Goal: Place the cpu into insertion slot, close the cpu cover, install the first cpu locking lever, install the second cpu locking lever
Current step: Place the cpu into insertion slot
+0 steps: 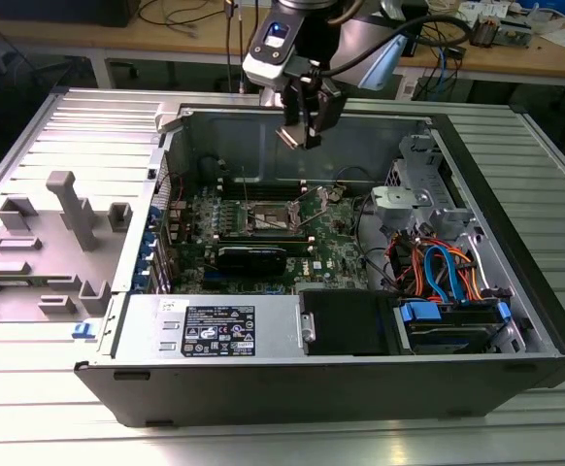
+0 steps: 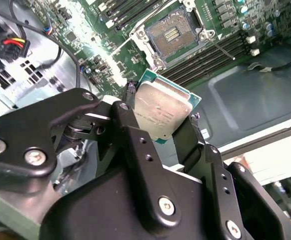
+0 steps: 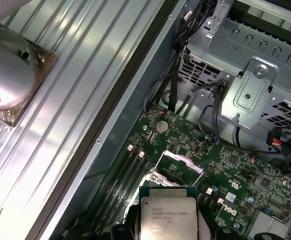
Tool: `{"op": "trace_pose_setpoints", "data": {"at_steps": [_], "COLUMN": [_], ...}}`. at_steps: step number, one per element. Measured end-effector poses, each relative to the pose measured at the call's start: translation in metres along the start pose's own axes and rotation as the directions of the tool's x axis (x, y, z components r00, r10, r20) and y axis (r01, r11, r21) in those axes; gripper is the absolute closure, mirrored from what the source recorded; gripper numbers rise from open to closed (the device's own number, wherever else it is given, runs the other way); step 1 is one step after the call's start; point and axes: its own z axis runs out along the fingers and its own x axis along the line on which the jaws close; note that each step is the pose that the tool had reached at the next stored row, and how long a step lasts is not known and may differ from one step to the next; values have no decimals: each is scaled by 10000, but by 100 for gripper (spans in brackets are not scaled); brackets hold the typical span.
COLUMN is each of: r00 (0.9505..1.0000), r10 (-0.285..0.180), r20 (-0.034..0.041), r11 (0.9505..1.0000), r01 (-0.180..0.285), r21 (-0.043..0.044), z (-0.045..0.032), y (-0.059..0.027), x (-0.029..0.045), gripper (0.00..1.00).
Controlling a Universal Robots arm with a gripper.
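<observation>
While the one cpu (image 2: 161, 106) sits pinched between the gripper's (image 2: 159, 116) two black fingers (image 2: 128, 117), its dull grey metal top faces the camera in both wrist views, with a green edge showing around it. The fingers are narrowed onto two opposite sides of the chip. In the exterior view the cpu (image 1: 290, 136) hangs in the upper middle of the frame, in the air in front of the far wall of the open computer case (image 1: 341, 379) and well apart from the board below.

The single insertion slot (image 2: 171, 34) lies bare on the green circuit board (image 2: 85, 47), its dark square bed of contacts uncovered. One thin metal rod (image 2: 220, 48) runs just beside it. In the first wrist view the one cpu cover (image 3: 183, 159), a silvery frame with a square window, stands tilted up off the board beyond the chip (image 3: 168, 215).

In the exterior view the slot (image 1: 268, 219) is near the frame's centre, with one black card (image 1: 253, 257) just below it. A bundle of blue and orange cables (image 1: 438, 272) fills the case toward the exterior view's right. The case rests on one ribbed metal table (image 1: 545, 194), and a grey fixture (image 1: 69, 209) stands at the exterior view's left.
</observation>
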Motion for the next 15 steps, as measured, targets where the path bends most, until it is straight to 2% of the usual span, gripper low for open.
{"op": "trace_pose_setpoints", "data": {"at_steps": [2,5,15], "r00": [9993,9980,9975], "r10": [379,630,702], "r20": [33,55,62], "r11": [9993,9980,9975], "r01": [-379,-630,-702], "r21": [-9,-15,-17], "z": [2,2,2], "y": [0,0,0], "x": [0,0,0], "gripper": [45,45,45]}}
